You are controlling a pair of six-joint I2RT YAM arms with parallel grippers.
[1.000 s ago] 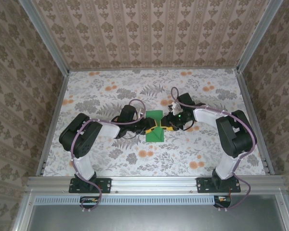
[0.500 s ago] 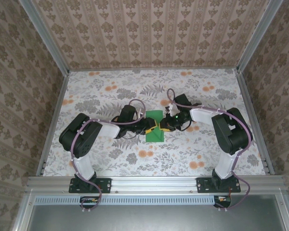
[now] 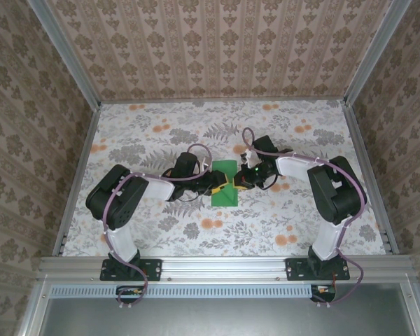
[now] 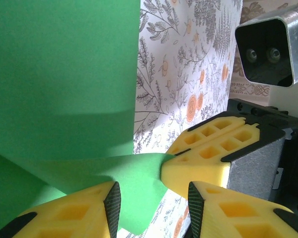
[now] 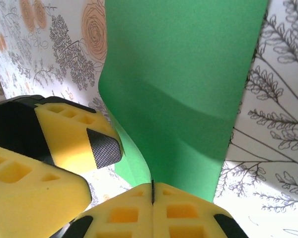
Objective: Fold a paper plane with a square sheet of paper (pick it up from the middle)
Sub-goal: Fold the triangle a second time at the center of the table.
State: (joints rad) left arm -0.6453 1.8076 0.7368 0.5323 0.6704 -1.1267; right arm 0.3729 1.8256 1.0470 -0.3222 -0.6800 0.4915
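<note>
Floral table [image 3: 161,133] under green paper [image 3: 225,168]

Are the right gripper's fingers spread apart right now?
No, the right gripper has its yellow fingers pressed together on the square sheet of paper.

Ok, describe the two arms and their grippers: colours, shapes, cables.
The left arm and right arm have white links, bulky black joints and a mauve cable looping along each. The left gripper and right gripper have blocky yellow fingers with square pockets and black cross-hatched pads. A silver camera sits on the right wrist.
</note>
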